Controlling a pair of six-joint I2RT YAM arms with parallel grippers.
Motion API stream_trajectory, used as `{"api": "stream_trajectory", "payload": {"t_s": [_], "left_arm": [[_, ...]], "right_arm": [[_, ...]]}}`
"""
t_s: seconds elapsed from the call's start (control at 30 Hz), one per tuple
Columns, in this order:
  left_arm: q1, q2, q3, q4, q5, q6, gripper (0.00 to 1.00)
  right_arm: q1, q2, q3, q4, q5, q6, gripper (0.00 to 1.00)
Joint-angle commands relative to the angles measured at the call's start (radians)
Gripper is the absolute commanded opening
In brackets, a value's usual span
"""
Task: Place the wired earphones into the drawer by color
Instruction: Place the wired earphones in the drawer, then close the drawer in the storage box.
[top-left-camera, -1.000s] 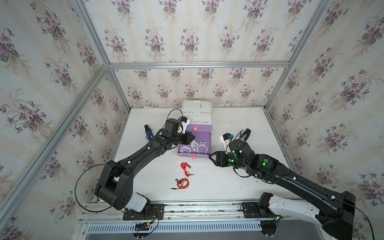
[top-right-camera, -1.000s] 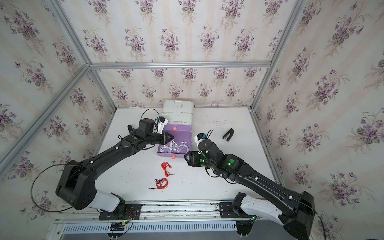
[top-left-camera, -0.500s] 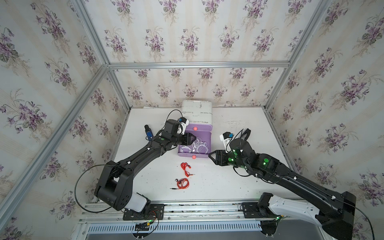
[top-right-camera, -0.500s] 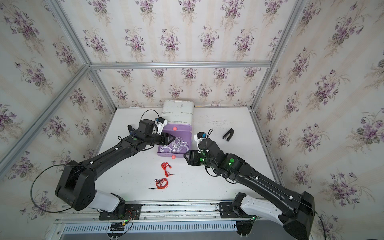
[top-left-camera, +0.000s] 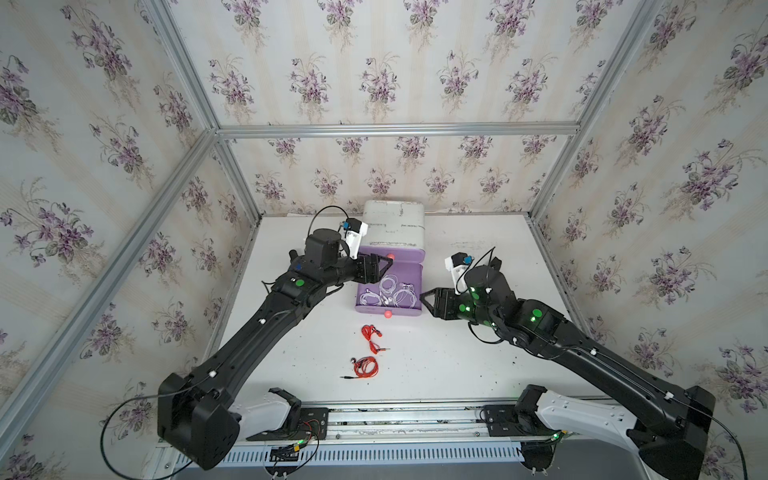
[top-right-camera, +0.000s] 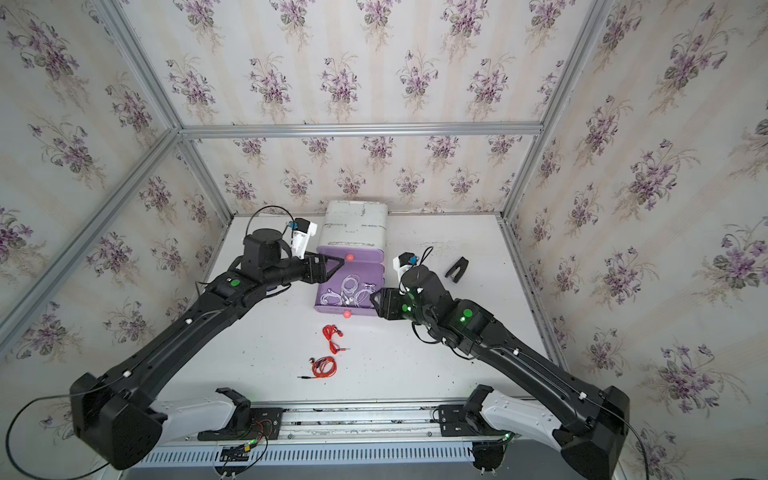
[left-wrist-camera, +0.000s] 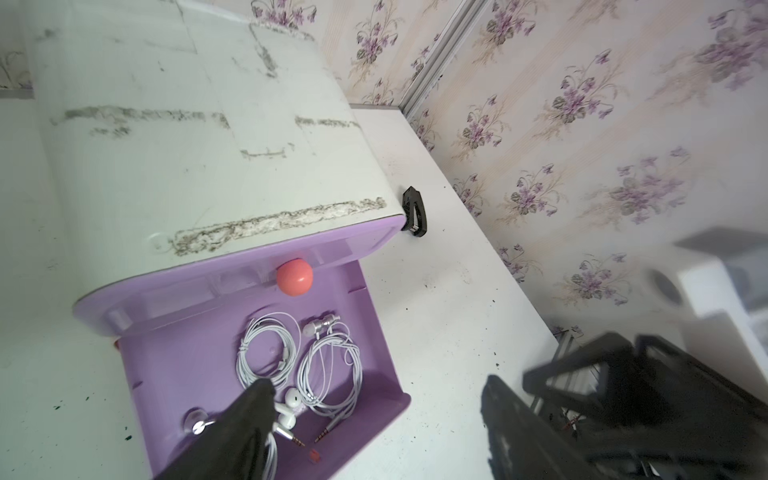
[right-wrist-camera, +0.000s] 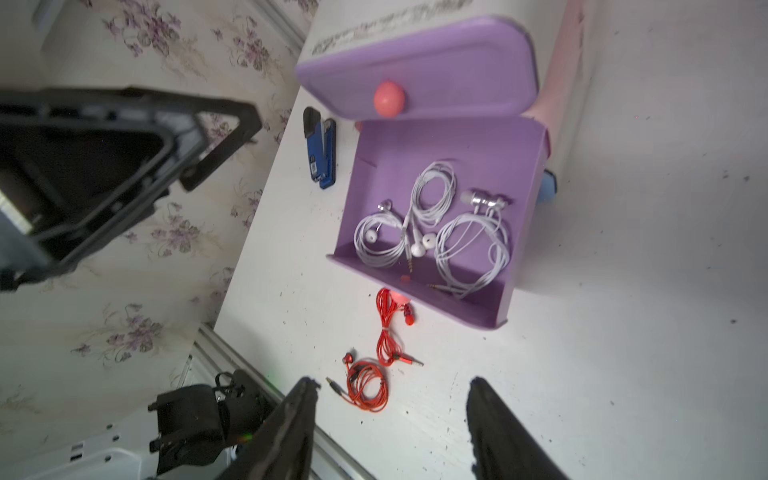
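Left pincer (top-left-camera: 377, 268) spread over open purple drawer (top-left-camera: 405, 309); white earphones (top-left-camera: 388, 291), apparently three coils, inside. Two red earphones (top-left-camera: 366, 367) on bench (top-left-camera: 457, 365), near of drawer. Right pincer (top-left-camera: 430, 300) spread, empty.

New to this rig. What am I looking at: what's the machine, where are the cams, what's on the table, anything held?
Two black robot arms are mounted at the near edge of the table, each ending in a two-finger clamp. Both top views come from one overhead camera pair. The other two pictures come from a camera on each arm's wrist, looking past its fingers. At the back of the table is a white cabinet with a purple drawer pulled open. Three white earphones lie coiled in it. Two red earphones lie on the table before it, and a blue gadget lies beside the cabinet. The left gripper is above the drawer and the right gripper beside it. Both are open and hold nothing.
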Motion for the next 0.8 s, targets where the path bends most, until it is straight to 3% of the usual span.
{"api": "stream_trajectory", "payload": {"t_s": [0.0,0.07,0.17,0.33,0.4,0.57,0.77], "left_arm": [[-0.001,-0.116,-0.063,-0.110,0.026,-0.058,0.90],[-0.002,-0.219,-0.169,-0.096,0.063,-0.134,0.92],[-0.011,-0.349,-0.315,-0.129,0.056,-0.211,0.93],[-0.045,-0.504,-0.552,-0.036,0.085,-0.345,0.92],[-0.084,-0.513,-0.588,-0.036,0.041,-0.350,0.87],[-0.151,-0.370,-0.709,0.184,-0.053,-0.434,0.49],[-0.220,-0.133,-0.713,0.357,-0.205,-0.457,0.26]], "right_arm": [[-0.106,0.037,0.055,0.005,-0.019,-0.034,0.61],[-0.190,0.095,0.106,0.024,-0.089,-0.066,0.62],[-0.290,0.213,0.204,0.054,-0.176,-0.114,0.72],[-0.323,0.451,0.427,0.055,-0.294,-0.189,0.73],[-0.323,0.533,0.505,0.049,-0.318,-0.204,0.73],[-0.322,0.683,0.633,0.025,-0.348,-0.220,0.73],[-0.323,0.727,0.650,0.042,-0.343,-0.226,0.73]]}}
